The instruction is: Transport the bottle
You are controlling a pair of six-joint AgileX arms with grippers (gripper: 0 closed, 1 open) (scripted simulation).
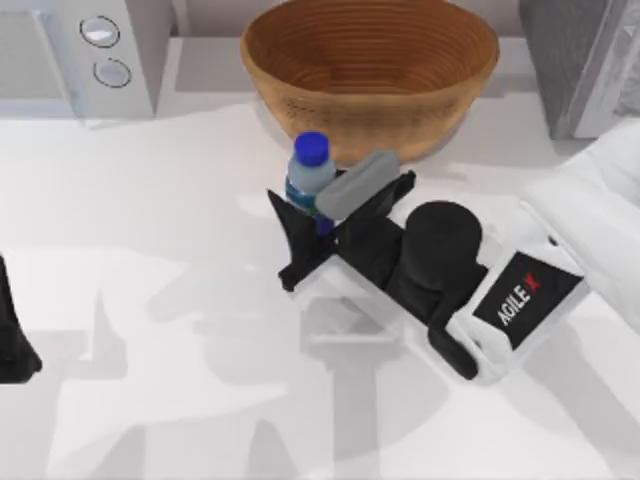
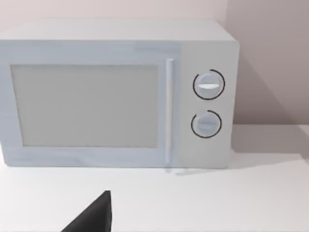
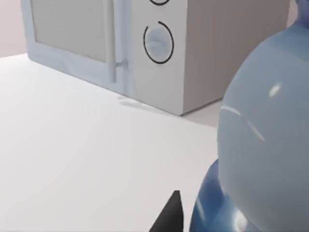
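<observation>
The bottle (image 1: 309, 172), small and clear with a round blue cap, stands upright between the black fingers of my right gripper (image 1: 320, 208), which is shut on it just in front of the wicker bowl (image 1: 370, 70). In the right wrist view the bottle (image 3: 263, 159) bulks very close beside one dark fingertip (image 3: 170, 217). Most of its label is hidden by the gripper. My left gripper (image 1: 10, 345) is parked at the table's left edge, and one of its fingertips (image 2: 94, 217) shows in the left wrist view.
A white microwave (image 1: 80, 50) stands at the back left, door and two dials facing the table (image 2: 207, 104). A grey box (image 1: 580, 60) sits at the back right. The white tabletop (image 1: 150, 300) stretches open left of the right arm.
</observation>
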